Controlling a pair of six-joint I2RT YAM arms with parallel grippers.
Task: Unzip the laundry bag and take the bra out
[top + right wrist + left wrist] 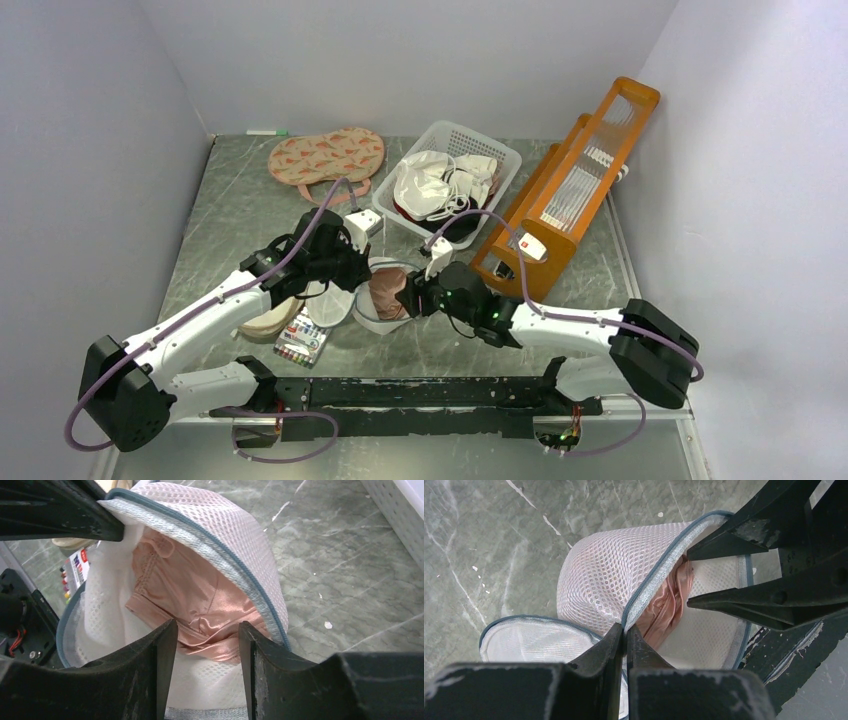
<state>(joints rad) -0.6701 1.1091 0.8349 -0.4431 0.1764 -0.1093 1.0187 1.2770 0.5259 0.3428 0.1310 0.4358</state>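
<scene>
**Bag unzipped, bra showing at the mouth**

The laundry bag sits near the middle of the table, just ahead of the two arms. Its zipper rim gapes, and one mesh half is lifted like the top of a clam shell. The left gripper is on the bag's 9 o'clock side. Its fingers are pressed tight together on the grey-blue rim of that raised half and hold it up.

The bra, dusty pink and satiny, lies bunched inside the opening, under the lifted mesh and on the lower half. The right gripper points in from 3 o'clock with its jaws about half apart, one finger on each side of a fold of the bra. The fabric is only at their tips, and I cannot tell whether they have really pinched it.

Other things lie around the bag:
- At 11 o'clock, a pink watermelon-print pouch.
- At 1 o'clock, a white basket of garments.
- At 2 o'clock, an orange wooden frame, just beside the basket.
- At 8 o'clock, a beige hoop and a pack of coloured pens, close by the bag's lower half and partly under the left arm.
</scene>
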